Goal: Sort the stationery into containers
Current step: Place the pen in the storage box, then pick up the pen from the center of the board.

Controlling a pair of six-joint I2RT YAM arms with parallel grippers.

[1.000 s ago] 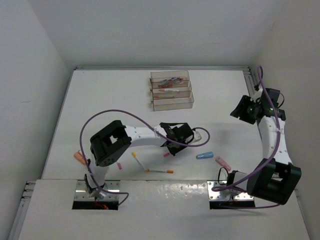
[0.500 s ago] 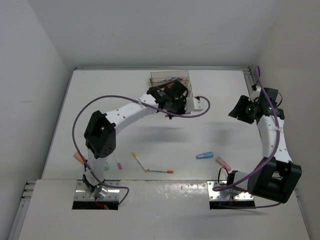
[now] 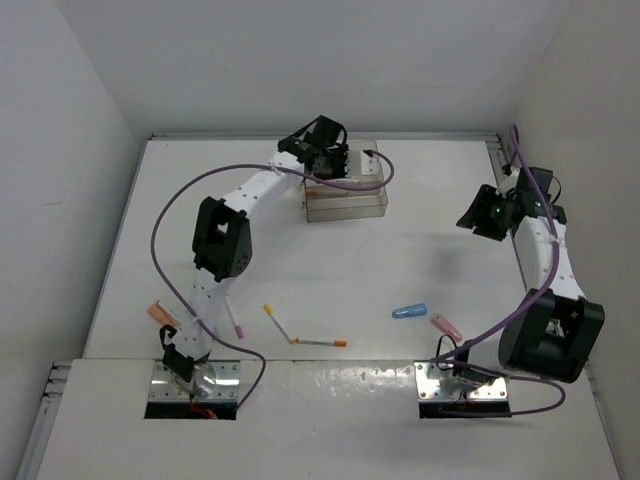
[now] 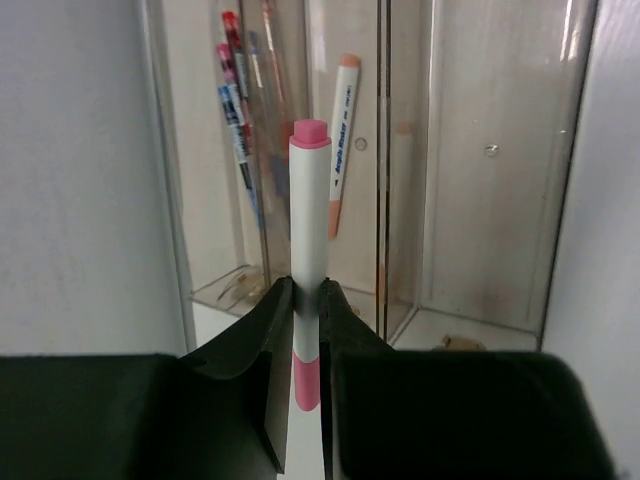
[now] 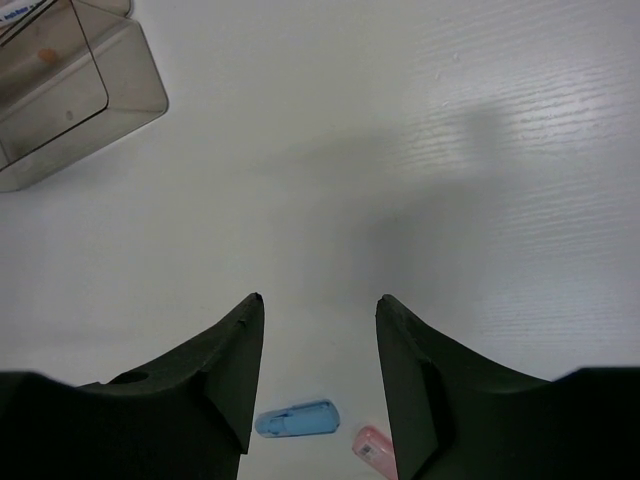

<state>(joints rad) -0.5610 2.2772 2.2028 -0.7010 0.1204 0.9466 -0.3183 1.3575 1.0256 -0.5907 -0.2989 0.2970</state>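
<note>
My left gripper (image 3: 328,158) is over the far end of the clear trays (image 3: 350,206) at the back of the table. It is shut on a white pen with a pink cap (image 4: 309,230), held upright between the fingers (image 4: 250,340). In the left wrist view the trays (image 4: 480,200) lie just beyond the pen. One holds red and blue pens (image 4: 236,105), the one beside it an orange-capped marker (image 4: 341,140). My right gripper (image 3: 480,215) is open and empty, high at the right, far from the trays. A blue stubby piece (image 3: 409,311) and a pink one (image 3: 446,326) lie below it.
Loose on the near table are a yellow-capped pen (image 3: 275,320), an orange-capped pen (image 3: 320,343), a pink-tipped pen (image 3: 234,322) and a peach piece (image 3: 160,314). The right wrist view shows a tray corner (image 5: 70,100), the blue piece (image 5: 297,419) and the pink one (image 5: 372,447).
My left arm has swung from the table's middle to the back, over the trays, with the pink-capped pen in its grip. The right arm has barely moved.
</note>
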